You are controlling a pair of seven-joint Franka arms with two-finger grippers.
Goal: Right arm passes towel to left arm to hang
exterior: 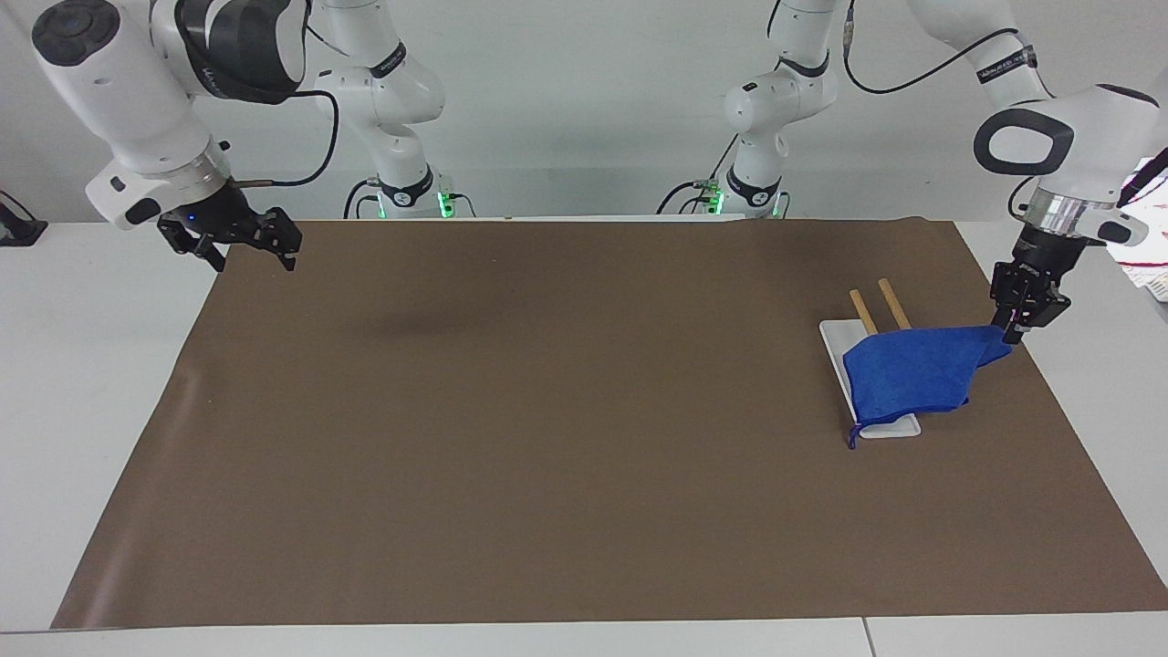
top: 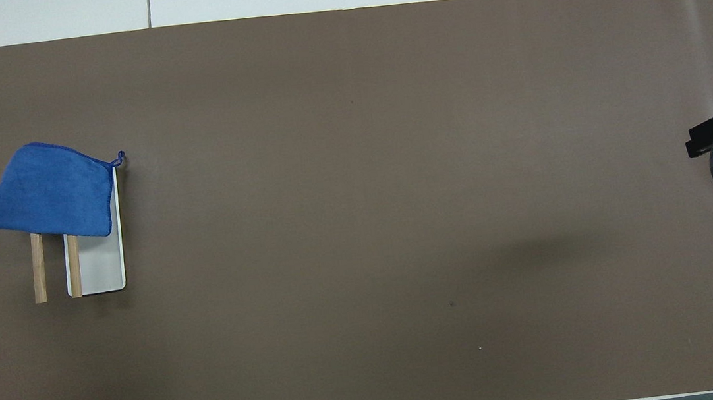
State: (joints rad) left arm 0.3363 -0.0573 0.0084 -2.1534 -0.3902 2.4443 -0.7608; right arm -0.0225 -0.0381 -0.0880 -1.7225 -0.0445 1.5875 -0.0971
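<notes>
A robotics lab. Two big white arms [exterior: 137, 100] [exterior: 1086, 137] with green lights at their bases stand along one edge of a white surface [exterior: 82, 365]. A plain brown mat [exterior: 547, 411] covers most of it. The wall [exterior: 584, 91] is bare and pale, and black cables [exterior: 922, 64] loop off the arms.
</notes>
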